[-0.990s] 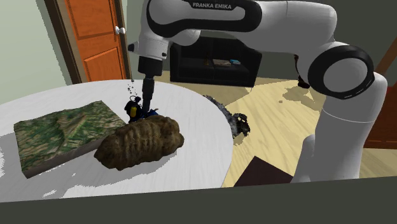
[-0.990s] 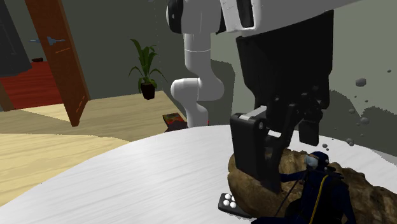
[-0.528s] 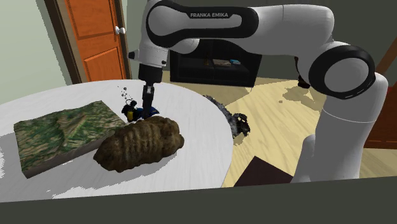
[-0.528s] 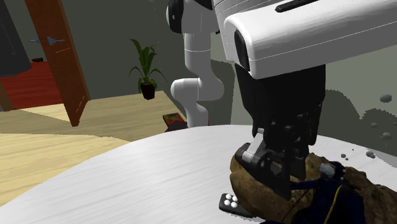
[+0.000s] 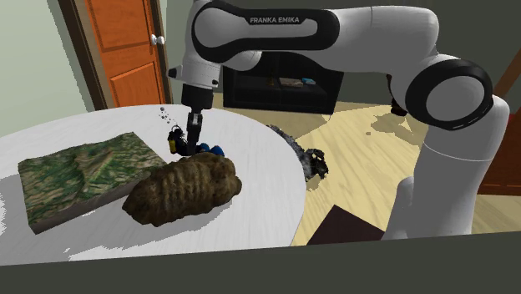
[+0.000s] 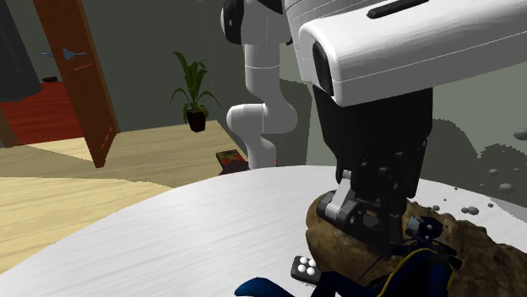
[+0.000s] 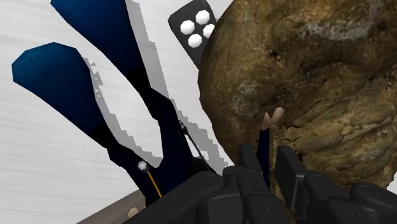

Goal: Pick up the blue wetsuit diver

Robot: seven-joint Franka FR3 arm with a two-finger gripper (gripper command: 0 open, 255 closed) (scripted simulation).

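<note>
While the tool point(image 7: 267, 160) seemingly pinches its arm, blue diver point(image 7: 167, 143) stretched along rock point(image 7: 305, 83), fins farthest from tool.

Arm point(image 5: 334, 38) bowed downward, fingers point(image 7: 290, 170) pinched close

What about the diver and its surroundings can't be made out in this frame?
Wrist view: upper body of the diver, hidden behind the gripper.
Second exterior view: the diver's torso and fins, cut off by the bottom edge.
Shoulder view: the diver's pose, too small, partly behind the gripper and brown lump.
Wrist view: part of the black button pad, behind the lump.
</note>
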